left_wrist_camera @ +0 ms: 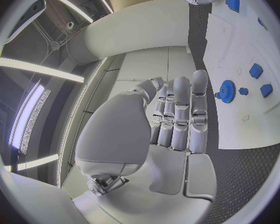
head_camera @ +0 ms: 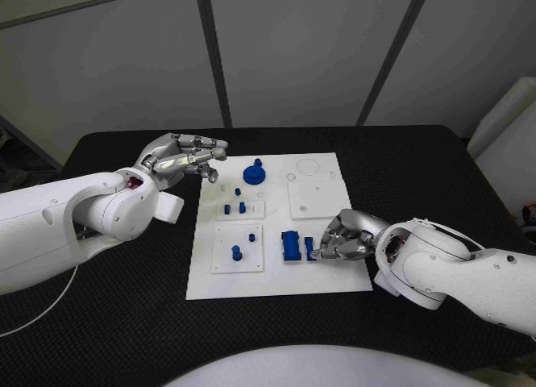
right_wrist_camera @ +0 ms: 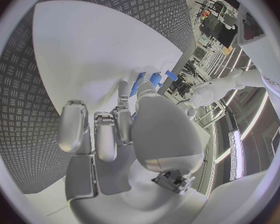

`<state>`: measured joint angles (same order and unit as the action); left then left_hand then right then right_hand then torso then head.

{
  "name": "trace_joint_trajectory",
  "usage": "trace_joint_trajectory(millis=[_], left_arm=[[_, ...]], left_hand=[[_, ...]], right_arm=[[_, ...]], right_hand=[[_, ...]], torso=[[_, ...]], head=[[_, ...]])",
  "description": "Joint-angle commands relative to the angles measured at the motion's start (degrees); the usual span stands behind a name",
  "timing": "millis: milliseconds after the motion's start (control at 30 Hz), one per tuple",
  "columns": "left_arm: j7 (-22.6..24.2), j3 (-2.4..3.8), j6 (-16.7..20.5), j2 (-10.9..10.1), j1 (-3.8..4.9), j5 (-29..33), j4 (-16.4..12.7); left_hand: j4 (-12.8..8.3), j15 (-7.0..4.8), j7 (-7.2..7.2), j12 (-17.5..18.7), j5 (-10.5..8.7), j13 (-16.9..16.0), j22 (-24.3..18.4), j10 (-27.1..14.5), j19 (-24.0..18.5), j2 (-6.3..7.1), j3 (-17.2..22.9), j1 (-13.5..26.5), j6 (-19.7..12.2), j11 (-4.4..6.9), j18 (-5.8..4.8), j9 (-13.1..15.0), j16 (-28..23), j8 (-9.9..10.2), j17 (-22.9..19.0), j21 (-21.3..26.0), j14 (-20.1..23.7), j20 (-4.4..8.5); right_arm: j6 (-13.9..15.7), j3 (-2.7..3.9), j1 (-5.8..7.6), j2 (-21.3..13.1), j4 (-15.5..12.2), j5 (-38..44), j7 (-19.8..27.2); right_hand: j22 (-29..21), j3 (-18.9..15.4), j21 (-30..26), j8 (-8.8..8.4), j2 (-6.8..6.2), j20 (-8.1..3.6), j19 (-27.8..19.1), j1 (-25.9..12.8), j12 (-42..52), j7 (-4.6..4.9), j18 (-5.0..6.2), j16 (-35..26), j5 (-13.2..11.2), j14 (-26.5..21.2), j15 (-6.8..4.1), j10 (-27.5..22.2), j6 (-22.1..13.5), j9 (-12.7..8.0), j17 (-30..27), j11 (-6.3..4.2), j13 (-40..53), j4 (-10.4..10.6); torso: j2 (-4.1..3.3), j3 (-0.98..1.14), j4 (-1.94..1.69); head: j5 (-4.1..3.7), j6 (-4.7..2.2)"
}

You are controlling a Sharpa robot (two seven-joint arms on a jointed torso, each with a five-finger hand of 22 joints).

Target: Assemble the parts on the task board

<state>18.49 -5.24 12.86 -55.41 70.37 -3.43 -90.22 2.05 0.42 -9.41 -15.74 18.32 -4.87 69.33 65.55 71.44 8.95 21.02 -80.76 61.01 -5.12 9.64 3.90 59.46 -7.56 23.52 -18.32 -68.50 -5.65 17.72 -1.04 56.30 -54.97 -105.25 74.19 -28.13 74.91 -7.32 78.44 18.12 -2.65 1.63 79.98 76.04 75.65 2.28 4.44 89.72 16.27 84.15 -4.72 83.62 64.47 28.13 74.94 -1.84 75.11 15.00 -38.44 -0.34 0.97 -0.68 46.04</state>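
The white task board [head_camera: 326, 274] lies mid-table. A blue gear [head_camera: 255, 172] stands near its far edge, also seen as the gear [left_wrist_camera: 227, 91] in the left wrist view. Small blue pegs [head_camera: 235, 208] stand on one inset plate, and another peg [head_camera: 235, 252] stands on the plate nearer me. A blue block [head_camera: 291, 245] stands upright at the near middle. My right hand [head_camera: 346, 236] reaches in beside it and has its fingertips at a small blue part [head_camera: 309, 244], which stands just right of the block. My left hand [head_camera: 180, 157] hovers off the board's far left corner, fingers loosely extended, holding nothing.
One bare white square plate [head_camera: 314, 199] and a round recess [head_camera: 307, 167] take up the board's far right. Black table [head_camera: 128, 322] surrounds the board. A white box [head_camera: 517, 137] stands beyond the table's right edge.
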Motion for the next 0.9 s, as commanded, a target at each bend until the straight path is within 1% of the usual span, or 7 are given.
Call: trace_joint_trajectory(millis=[33,167,300,467,600,767,900], left_arm=[[0.06,0.03,-0.71,0.01,0.05,0.11,-0.15],[0.06,0.03,-0.72,0.01,0.05,0.11,-0.14],[0.10,0.03,-0.71,0.05,0.05,0.11,-0.10],[0.22,0.03,-0.69,0.21,0.05,0.11,0.04],[0.33,0.03,-0.65,0.41,0.02,0.11,0.21],[0.52,0.03,-0.51,0.61,-0.01,0.11,0.48],[0.81,0.03,-0.01,0.76,-0.04,0.37,0.82]], left_hand=[[-0.23,0.07,-0.01,-0.20,-0.13,-0.08,-0.09,-0.54,0.03,-0.36,-0.23,0.01,-0.52,-0.01,0.72,-0.06,-0.14,-0.10,-0.05,0.29,0.30,-0.30],[-0.23,0.07,-0.01,-0.20,-0.13,-0.08,-0.09,-0.54,0.03,-0.36,-0.23,0.01,-0.52,-0.01,0.72,-0.06,-0.14,-0.10,-0.05,0.29,0.30,-0.30],[-0.23,0.07,-0.01,-0.20,-0.13,-0.08,-0.09,-0.54,0.03,-0.36,-0.23,0.01,-0.52,-0.01,0.72,-0.06,-0.14,-0.10,-0.05,0.29,0.30,-0.30],[-0.23,0.07,-0.01,-0.20,-0.13,-0.08,-0.09,-0.54,0.03,-0.36,-0.23,0.01,-0.52,-0.01,0.72,-0.06,-0.14,-0.10,-0.05,0.29,0.30,-0.30],[-0.23,0.07,-0.01,-0.20,-0.13,-0.08,-0.09,-0.54,0.03,-0.36,-0.23,0.01,-0.52,-0.01,0.72,-0.06,-0.14,-0.10,-0.05,0.29,0.30,-0.30],[-0.23,0.07,-0.01,-0.20,-0.13,-0.08,-0.09,-0.54,0.03,-0.36,-0.23,0.01,-0.52,-0.01,0.72,-0.06,-0.14,-0.10,-0.05,0.29,0.30,-0.30],[-0.19,0.11,-0.02,-0.28,-0.17,-0.08,-0.15,-0.61,0.01,-0.26,-0.37,0.17,-0.56,-0.05,0.70,-0.06,-0.15,-0.11,-0.09,0.36,0.37,-0.33]], right_arm=[[-0.51,0.00,0.05,0.31,0.02,0.43,-0.25],[-0.25,0.00,0.04,0.54,-0.06,1.01,-0.49],[0.44,0.00,0.04,0.37,-0.25,1.35,-0.47],[2.40,0.01,0.04,-0.19,-0.80,1.50,0.41],[3.91,0.02,0.06,-0.81,-1.40,1.12,1.55],[7.38,0.04,0.10,-1.89,-1.92,-3.05,7.08],[9.08,0.07,0.35,-2.46,-1.07,-10.65,15.60]], right_hand=[[0.62,-0.07,-0.19,0.31,-0.05,-0.06,-0.13,0.73,0.13,-0.30,-0.68,0.28,-0.11,5.85,-0.37,0.59,0.03,0.10,15.06,-0.10,5.06,-0.33],[0.60,-0.31,-0.23,0.32,-0.22,-0.09,-0.15,1.36,0.13,-0.30,-0.68,0.28,0.34,5.85,-0.39,0.58,0.01,0.11,15.06,-0.11,5.08,-0.64],[0.61,-0.71,-0.25,0.32,-0.19,-0.12,-0.15,1.77,0.15,-0.31,-0.68,0.28,1.98,5.85,-0.41,0.59,0.03,0.11,15.06,-0.13,5.13,-0.68],[0.52,-1.38,-0.36,0.29,-0.24,-0.14,-0.22,1.77,0.18,-0.31,-0.65,0.28,4.09,5.85,-0.42,0.60,0.02,0.07,15.06,-0.14,5.19,-0.38],[0.32,-1.82,-0.56,0.24,-0.37,-0.14,-0.38,1.83,-0.01,-0.29,-0.60,0.28,5.28,5.85,-0.42,0.51,-0.04,0.03,15.06,-0.12,5.10,-0.21],[-0.95,-2.22,-1.67,-0.05,-0.12,-0.07,-1.32,1.60,-1.47,-0.05,-0.29,-0.02,6.25,5.71,-0.30,-0.19,-0.53,-0.11,14.43,0.06,4.16,0.31],[-3.18,-2.37,-3.67,-1.74,0.45,0.30,-3.00,2.23,-4.50,1.11,0.22,-0.78,6.53,5.35,0.30,-1.86,-3.23,-0.87,12.91,0.94,2.26,0.60]], torso=[[0.00,0.02,0.02],[0.06,0.00,0.09],[0.15,-0.02,0.05],[0.23,0.02,0.09],[0.47,-0.06,0.07],[0.78,-0.19,0.01],[0.98,-0.28,0.02]], head=[[-0.03,0.10],[-0.01,0.06],[-0.13,-0.02],[-0.22,-0.28],[-0.26,-0.45],[-0.34,-0.53],[-0.46,-0.87]])
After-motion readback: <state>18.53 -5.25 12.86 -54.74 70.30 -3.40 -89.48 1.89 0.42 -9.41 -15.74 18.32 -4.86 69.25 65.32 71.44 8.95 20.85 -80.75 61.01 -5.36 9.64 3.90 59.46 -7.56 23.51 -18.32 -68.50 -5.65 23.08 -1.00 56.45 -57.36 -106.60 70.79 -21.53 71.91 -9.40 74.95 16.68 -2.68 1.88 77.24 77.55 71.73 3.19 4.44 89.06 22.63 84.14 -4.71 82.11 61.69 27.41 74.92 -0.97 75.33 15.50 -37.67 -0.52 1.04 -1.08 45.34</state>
